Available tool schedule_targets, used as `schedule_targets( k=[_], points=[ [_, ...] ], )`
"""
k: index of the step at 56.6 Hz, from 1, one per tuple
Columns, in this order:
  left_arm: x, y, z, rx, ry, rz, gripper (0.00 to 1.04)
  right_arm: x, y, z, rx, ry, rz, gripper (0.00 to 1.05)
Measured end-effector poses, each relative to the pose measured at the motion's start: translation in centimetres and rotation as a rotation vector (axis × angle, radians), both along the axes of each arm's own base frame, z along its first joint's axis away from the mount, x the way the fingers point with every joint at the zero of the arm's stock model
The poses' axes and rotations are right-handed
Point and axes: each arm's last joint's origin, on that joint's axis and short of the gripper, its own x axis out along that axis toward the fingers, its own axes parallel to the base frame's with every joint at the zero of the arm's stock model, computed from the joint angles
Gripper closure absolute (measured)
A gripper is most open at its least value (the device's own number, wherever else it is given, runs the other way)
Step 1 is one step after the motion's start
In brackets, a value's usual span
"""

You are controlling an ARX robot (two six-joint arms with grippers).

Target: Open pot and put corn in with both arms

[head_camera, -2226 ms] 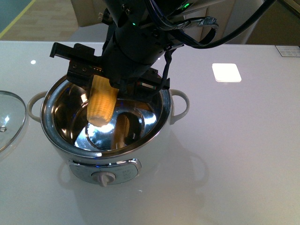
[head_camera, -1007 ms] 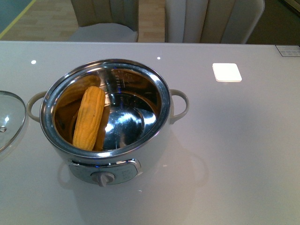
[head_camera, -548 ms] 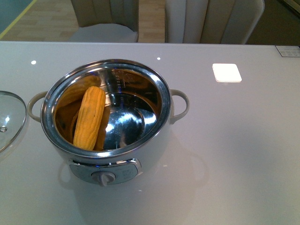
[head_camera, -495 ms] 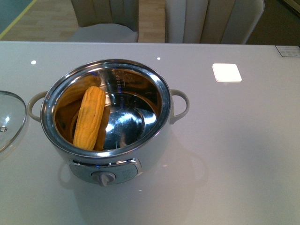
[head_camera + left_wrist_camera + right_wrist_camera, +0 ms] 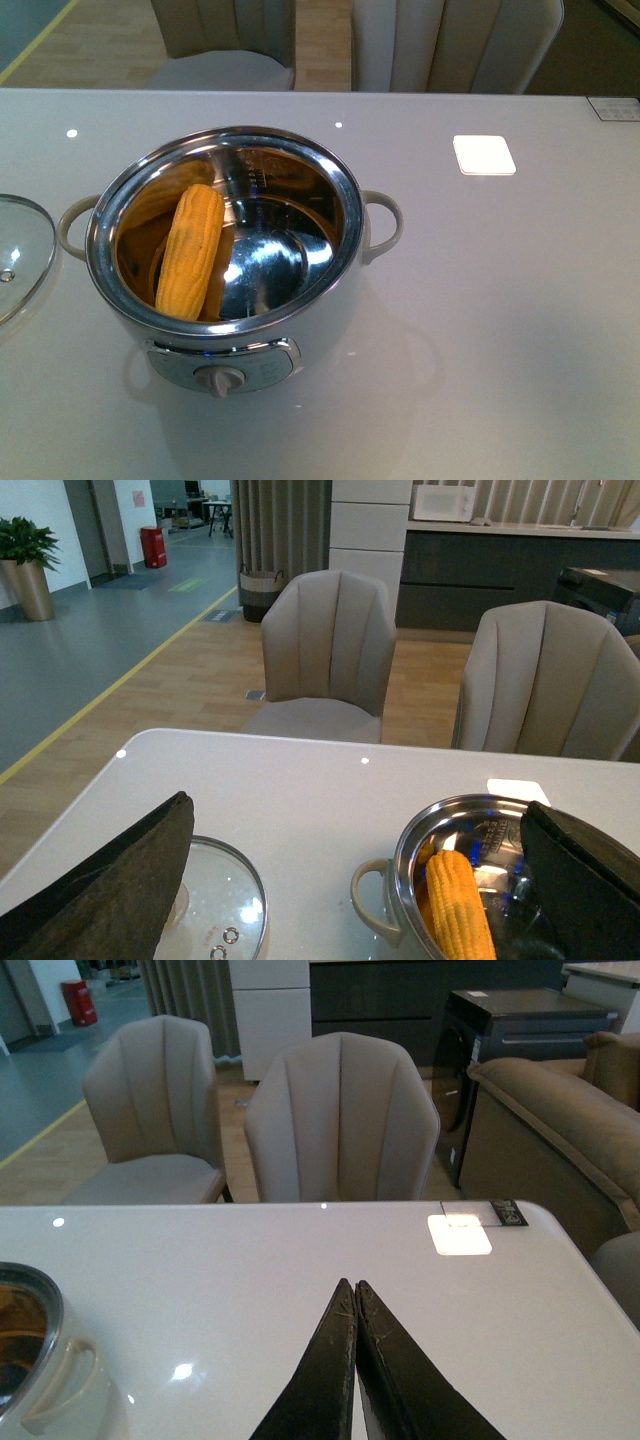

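- The pot is the landmark: it stands uncovered on the white table, its steel bowl open to the front view.
- The corn lies inside the pot, leaning against the bowl's left inner wall, one end near the front rim and the other toward the back — the left wrist view shows it there too.
- The glass lid rests flat on the table well to the left of the pot, apart from its left handle.
- The left gripper shows only in its own wrist view: jaws spread wide, nothing between them, raised above the table with the pot and lid below.
- The right gripper has its two fingers pressed together with nothing caught in them; it hangs over bare table to the right of the pot, whose right handle sits at the edge of that view.
- Neither arm appears in the front view.
- By my reading, both steps of the task are done — lid off, corn in — so this looks like the closing phase.
- The next move probably calls only for the arms to keep clear of the pot and settle at rest; no further grasp seems needed.
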Motion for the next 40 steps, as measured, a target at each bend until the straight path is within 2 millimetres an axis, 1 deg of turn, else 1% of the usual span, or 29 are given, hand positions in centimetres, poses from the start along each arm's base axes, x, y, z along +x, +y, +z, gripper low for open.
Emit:
schedule_targets(
  k=[10, 23, 40],
  points=[
    [0.0, 0.0, 0.0, 0.000, 0.000, 0.000, 0.07, -0.6, 0.0, -0.6, 0.000, -0.016, 0.002, 1.03],
    [0.0, 0.0, 0.0, 0.000, 0.000, 0.000, 0.07, -1.6, 0.0, -0.4, 0.000, -0.027, 0.002, 1.03],
    [0.0, 0.0, 0.0, 0.000, 0.000, 0.000, 0.07, -2.3, 0.0, -0.4, 0.000, -0.029, 0.002, 1.03]
  ],
)
